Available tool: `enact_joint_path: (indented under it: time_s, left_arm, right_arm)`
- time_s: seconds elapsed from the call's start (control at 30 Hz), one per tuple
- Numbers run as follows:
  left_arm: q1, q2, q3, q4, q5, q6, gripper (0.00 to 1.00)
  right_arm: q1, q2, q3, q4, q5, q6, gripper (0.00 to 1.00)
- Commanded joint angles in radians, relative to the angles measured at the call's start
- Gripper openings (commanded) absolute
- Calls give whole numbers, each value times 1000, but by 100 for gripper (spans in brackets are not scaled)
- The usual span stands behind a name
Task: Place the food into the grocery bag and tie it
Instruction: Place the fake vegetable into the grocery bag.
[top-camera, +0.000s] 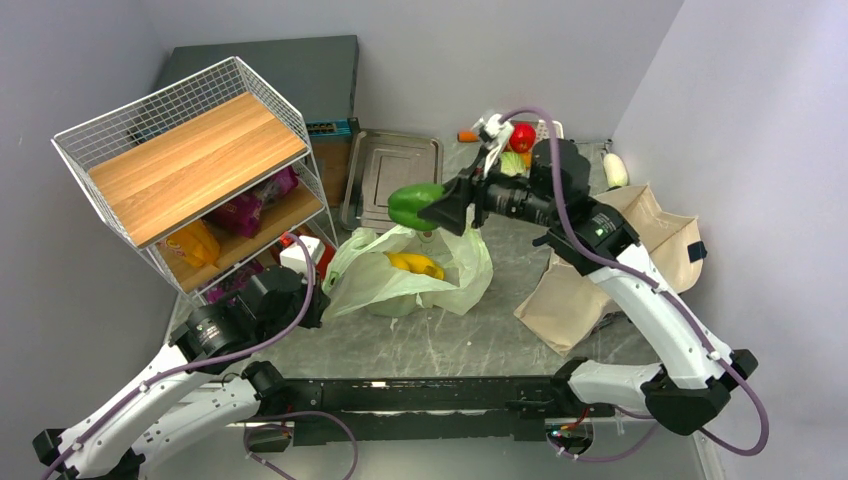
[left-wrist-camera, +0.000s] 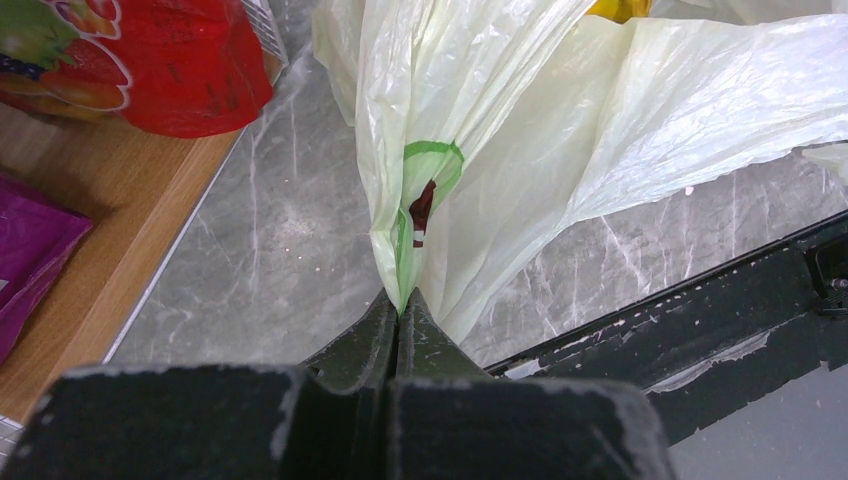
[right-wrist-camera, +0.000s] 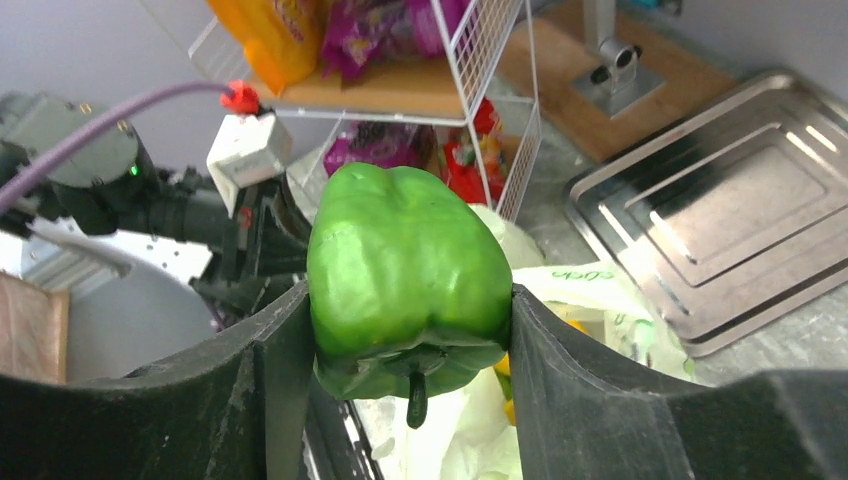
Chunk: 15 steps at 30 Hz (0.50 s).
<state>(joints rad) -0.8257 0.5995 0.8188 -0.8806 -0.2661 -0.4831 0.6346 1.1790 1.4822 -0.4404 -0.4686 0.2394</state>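
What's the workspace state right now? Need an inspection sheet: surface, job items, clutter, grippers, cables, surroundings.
Surface: grey marbled table.
Job's things: grocery bag lies open mid-table with bananas inside; green pepper is held over the bag.
Clutter: wire rack with snack packets, metal tray, beige tote, red produce at the back.
Grippers: left gripper shut on the bag's edge; right gripper shut on the pepper.
Cables: purple cables run along both arms; no snag seen.
Surroundings: plain grey walls; no people seen.
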Motion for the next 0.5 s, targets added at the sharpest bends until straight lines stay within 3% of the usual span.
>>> enact_joint_path:
  time_s: [0.0, 0.47]
  left_arm:
    - [6, 7, 2, 25, -2, 6, 0]
    - [6, 17, 2, 24, -4, 6, 0]
  right_arm:
    - [79, 23, 8, -101, 111, -126, 40]
    - [131, 91, -42, -196, 336, -173, 42]
